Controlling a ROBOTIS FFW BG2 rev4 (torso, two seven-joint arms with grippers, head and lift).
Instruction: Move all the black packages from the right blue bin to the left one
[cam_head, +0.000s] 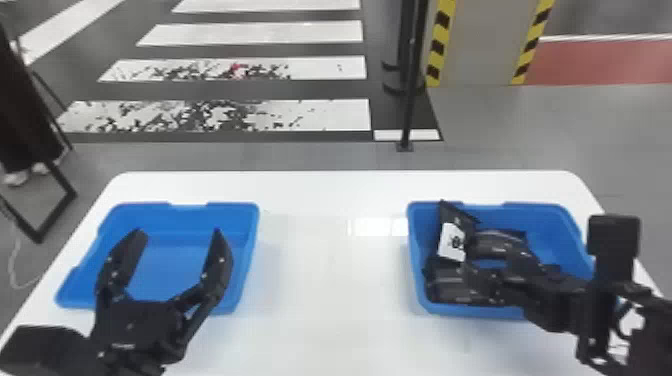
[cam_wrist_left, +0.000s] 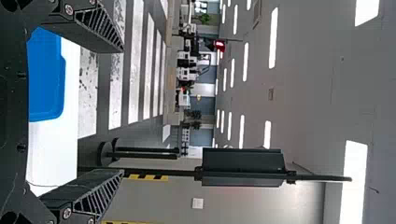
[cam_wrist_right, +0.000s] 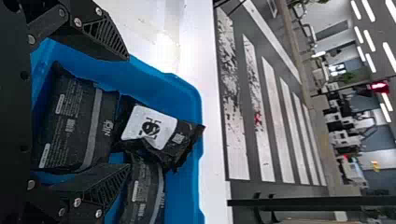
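The left gripper (cam_head: 179, 232), fingers spread, was above the left blue bin (cam_head: 247, 250) beside the left edge of the white desk (cam_head: 325, 280). The right gripper (cam_head: 492, 265) reached into the right blue bin (cam_head: 540, 215) near the desk's right edge, its fingers apart too; I couldn't tell whether they touched anything. Three black packages showed in that bin: a large striped package (cam_wrist_right: 70, 126) toward its near left corner, another striped package (cam_wrist_right: 144, 193) farther in, and a white-labelled package (cam_wrist_right: 154, 128) tilted by the far left corner. Beyond the desk's far edge stood a black post (cam_head: 410, 90).
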